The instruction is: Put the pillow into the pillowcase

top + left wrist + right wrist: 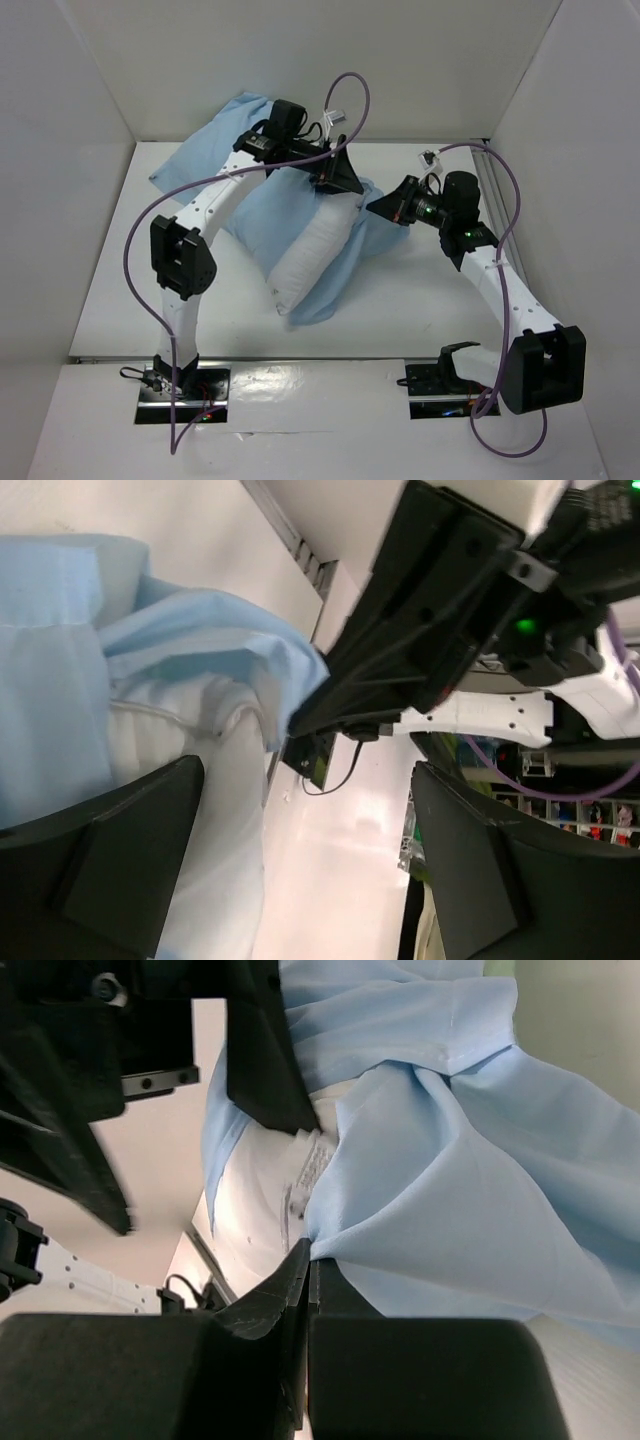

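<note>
Because the pillow (308, 262) is a plump, soft cushion that gives under any squeeze, it looks light but bulky. A pinch on a corner or along a seam should hold better than a grab at its rounded middle. It lies near the centre of the table (420, 310), slanting from near-left to far-right, its right side bare and its left part tucked inside the pillowcase (262, 228). That light blue sleeve is thin and floppy and likely to slide and bunch, so its open hem is the place to hold.

The right gripper (310, 1265) does just that: its jaws are closed on a fold of the hem at the right side of the pillow. The left gripper (290, 880) hovers over the far end of the pillow with its jaws spread wide and nothing between them.

The top view gives the whole layout and how much of the pillow is uncovered, but the pinch itself is too small there to make out. The right wrist view shows the cloth clamped at the fingertips, and what looks like a small label (312, 1165) on the white fabric. The left wrist view shows the blue hem drawn up to the right gripper, with the pillow bulging out beneath it.
</note>
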Controlling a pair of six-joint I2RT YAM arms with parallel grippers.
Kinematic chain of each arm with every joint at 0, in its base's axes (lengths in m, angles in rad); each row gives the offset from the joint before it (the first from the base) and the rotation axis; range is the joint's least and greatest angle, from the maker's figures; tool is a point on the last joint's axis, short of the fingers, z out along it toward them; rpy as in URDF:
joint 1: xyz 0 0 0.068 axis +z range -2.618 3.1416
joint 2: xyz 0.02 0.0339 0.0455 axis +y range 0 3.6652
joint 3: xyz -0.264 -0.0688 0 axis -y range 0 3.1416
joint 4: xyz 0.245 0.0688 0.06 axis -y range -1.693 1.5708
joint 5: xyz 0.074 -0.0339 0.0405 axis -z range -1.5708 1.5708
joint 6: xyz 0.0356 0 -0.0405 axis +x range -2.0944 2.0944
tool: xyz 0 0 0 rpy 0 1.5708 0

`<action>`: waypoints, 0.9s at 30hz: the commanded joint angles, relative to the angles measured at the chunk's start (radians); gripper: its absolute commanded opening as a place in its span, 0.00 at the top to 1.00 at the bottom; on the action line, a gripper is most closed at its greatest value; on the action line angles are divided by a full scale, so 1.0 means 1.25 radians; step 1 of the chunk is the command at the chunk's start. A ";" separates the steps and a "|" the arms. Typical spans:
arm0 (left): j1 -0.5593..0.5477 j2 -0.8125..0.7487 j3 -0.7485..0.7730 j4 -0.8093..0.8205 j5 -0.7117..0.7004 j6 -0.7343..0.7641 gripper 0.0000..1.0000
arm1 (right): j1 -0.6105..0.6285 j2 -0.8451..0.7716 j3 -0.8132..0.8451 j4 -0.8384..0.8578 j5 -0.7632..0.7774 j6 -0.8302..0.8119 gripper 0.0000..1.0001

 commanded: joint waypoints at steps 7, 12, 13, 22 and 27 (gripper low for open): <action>0.017 -0.108 -0.010 0.121 0.072 -0.032 0.01 | -0.007 -0.013 0.042 0.096 0.010 0.002 1.00; 0.043 -0.151 -0.010 0.121 0.031 -0.007 0.06 | -0.007 -0.006 0.042 0.096 0.010 0.002 1.00; 0.052 -0.161 -0.010 0.121 0.024 -0.007 0.22 | -0.007 -0.006 0.042 0.096 0.010 0.002 1.00; 0.015 -0.121 -0.023 -0.129 -0.031 0.177 1.00 | -0.007 -0.006 0.057 0.080 0.010 -0.006 1.00; -0.002 -0.086 -0.150 -0.086 -0.090 0.202 1.00 | -0.014 -0.006 0.097 0.064 0.010 -0.022 1.00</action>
